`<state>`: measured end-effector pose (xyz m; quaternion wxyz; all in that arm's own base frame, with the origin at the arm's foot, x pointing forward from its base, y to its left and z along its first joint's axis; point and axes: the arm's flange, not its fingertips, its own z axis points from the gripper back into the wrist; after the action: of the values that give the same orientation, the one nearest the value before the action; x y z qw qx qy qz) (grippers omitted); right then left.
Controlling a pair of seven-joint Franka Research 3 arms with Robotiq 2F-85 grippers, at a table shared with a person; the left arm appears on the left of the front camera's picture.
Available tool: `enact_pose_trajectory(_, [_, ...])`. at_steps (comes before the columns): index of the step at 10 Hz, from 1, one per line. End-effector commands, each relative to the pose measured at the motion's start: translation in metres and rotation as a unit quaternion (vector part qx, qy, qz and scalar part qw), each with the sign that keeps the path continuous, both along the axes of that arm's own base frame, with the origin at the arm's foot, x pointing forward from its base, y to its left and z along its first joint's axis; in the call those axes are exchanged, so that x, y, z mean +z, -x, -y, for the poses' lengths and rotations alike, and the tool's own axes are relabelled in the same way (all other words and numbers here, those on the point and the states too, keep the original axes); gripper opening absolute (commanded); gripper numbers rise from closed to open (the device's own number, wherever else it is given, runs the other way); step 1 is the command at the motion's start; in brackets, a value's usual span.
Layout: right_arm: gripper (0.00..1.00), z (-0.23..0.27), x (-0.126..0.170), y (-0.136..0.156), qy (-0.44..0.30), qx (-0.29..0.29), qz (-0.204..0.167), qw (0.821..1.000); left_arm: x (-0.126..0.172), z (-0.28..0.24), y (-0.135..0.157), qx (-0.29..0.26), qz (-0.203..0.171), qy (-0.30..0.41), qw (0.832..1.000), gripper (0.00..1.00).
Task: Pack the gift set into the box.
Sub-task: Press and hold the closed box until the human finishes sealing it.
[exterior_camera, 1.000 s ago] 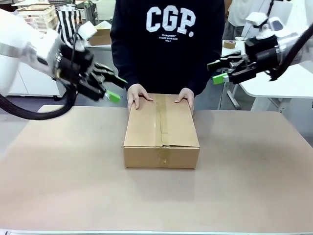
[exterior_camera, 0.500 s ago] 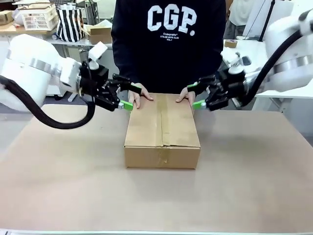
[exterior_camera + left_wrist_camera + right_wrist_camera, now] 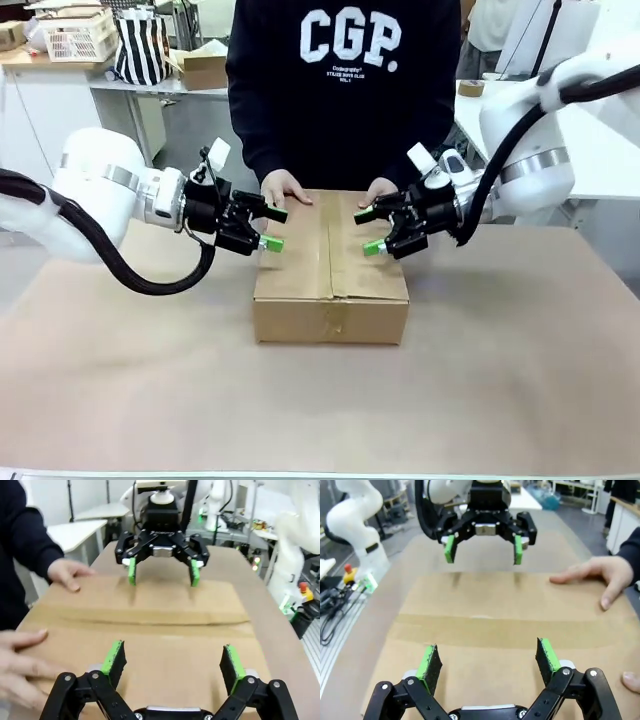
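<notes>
The box is a closed brown carton with tape along its top seam, standing mid-table. The person's two hands rest on its far edge. My left gripper hangs open just over the box's left top edge, and my right gripper hangs open over the right top edge. They face each other across the lid. In the left wrist view my own gripper spans the box top, with the right gripper opposite. The right wrist view mirrors this: own gripper, left gripper. The gift set is out of view.
A brown table surface spreads wide around the box. The person stands close behind the far edge. One hand and another lie on the lid near my fingers. White tables and shelves stand farther back.
Both arms have swung down and inward from high at the sides to the box's left and right top edges. Both grippers stayed open. The box and the person's hands have not moved.
</notes>
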<state>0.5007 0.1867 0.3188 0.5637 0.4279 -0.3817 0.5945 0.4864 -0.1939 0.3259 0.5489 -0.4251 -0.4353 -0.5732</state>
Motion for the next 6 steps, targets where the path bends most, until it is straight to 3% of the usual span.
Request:
enact_pose_trajectory(1, [1.0, -0.004, -0.016, -0.021, 0.024, 0.003, 0.004, 1.0, -0.011, 0.009, -0.006, 0.029, 0.005, -0.023, 0.999, 1.0])
enact_pose_trajectory(6, [1.0, -0.004, -0.031, -0.018, 0.065, -0.028, -0.001, 0.998, -0.027, 0.023, -0.009, 0.032, -0.007, -0.047, 0.998, 1.0])
